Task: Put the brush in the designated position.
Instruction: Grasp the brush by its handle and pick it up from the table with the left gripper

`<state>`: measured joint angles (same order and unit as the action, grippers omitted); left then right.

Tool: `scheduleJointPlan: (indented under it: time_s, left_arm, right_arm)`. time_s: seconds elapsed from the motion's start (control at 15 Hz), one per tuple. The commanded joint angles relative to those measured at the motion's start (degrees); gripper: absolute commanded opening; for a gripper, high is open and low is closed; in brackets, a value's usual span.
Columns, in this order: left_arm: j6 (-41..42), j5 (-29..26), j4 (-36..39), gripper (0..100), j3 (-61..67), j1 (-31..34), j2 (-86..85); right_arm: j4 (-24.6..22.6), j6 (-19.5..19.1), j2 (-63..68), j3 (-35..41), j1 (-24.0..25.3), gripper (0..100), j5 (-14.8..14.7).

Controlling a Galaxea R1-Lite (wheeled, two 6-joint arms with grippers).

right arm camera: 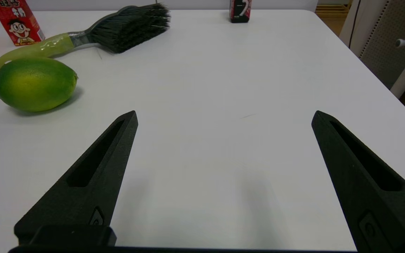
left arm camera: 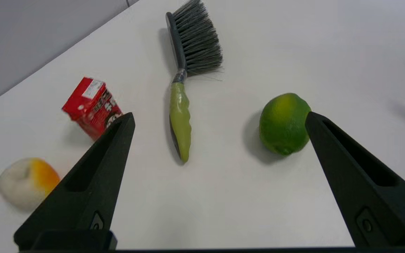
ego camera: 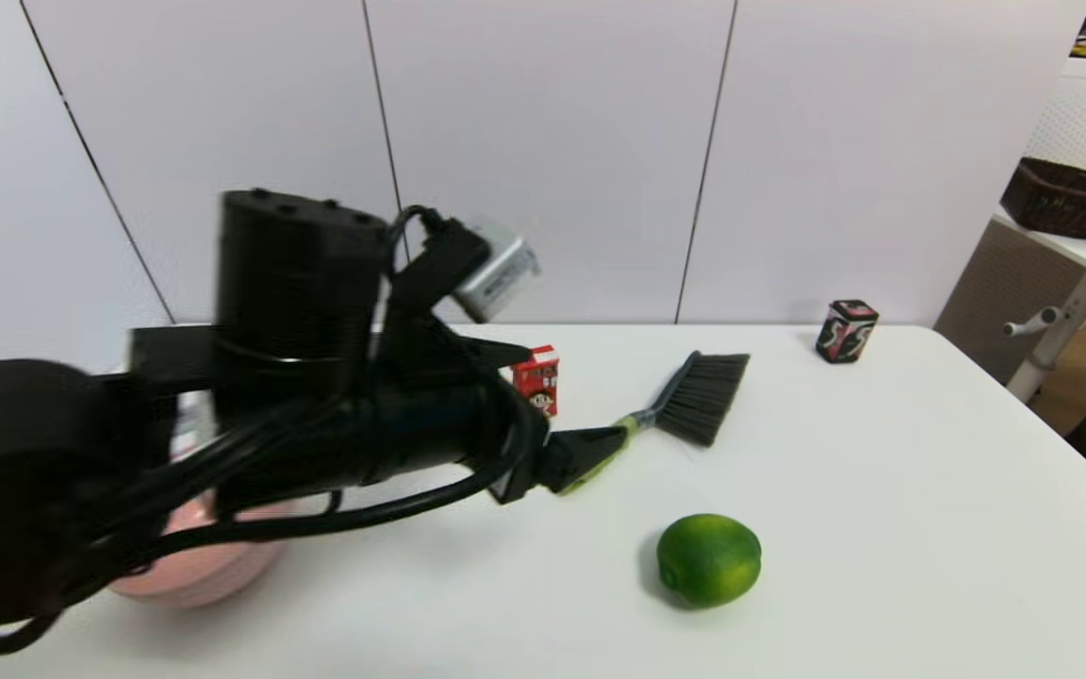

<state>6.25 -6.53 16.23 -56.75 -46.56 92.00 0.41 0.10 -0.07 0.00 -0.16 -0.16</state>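
The brush point(ego camera: 684, 401) lies flat on the white table, lime-green handle toward me and dark bristles toward the far edge; it also shows in the left wrist view point(left arm camera: 181, 105) and the right wrist view point(right arm camera: 83, 35). My left gripper point(ego camera: 590, 453) hovers over the end of the handle, open point(left arm camera: 218, 119), with the handle between and beyond its fingers, untouched. My right gripper point(right arm camera: 223, 117) is open over bare tabletop at the right, outside the head view. The designated position has no mark that I can see.
A lime point(ego camera: 709, 558) sits in front of the brush. A red carton point(ego camera: 536, 379) stands left of the handle, and a pink bowl point(ego camera: 199, 561) lies under my left arm. A dark can point(ego camera: 846, 331) stands far right. A white-orange fruit point(left arm camera: 26, 182) lies near the carton.
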Motion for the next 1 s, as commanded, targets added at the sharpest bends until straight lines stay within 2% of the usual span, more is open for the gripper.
scheduleJointPlan:
  time_s: [0.07,0.4,0.6,1.0]
  left_arm:
    - [-0.98,0.03,0.12,100,-19.10,-1.26,22.78]
    - [-1.07,0.38,0.21,100,-30.97,-1.17,33.86]
    - [-0.72,5.30,0.47,100,-32.02,-1.17,37.11]
    - [-0.54,7.15,0.39,100,-34.75,-0.11,41.50]
  right_arm:
    - [0.02,-0.01,0.07,0.09,-0.02,100,-0.02]
    - [0.02,-0.01,0.07,0.09,0.07,100,-0.02]
    - [0.02,-0.01,0.07,0.09,-0.02,100,-0.02]
    - [0.02,-0.01,0.07,0.09,-0.02,100,-0.02]
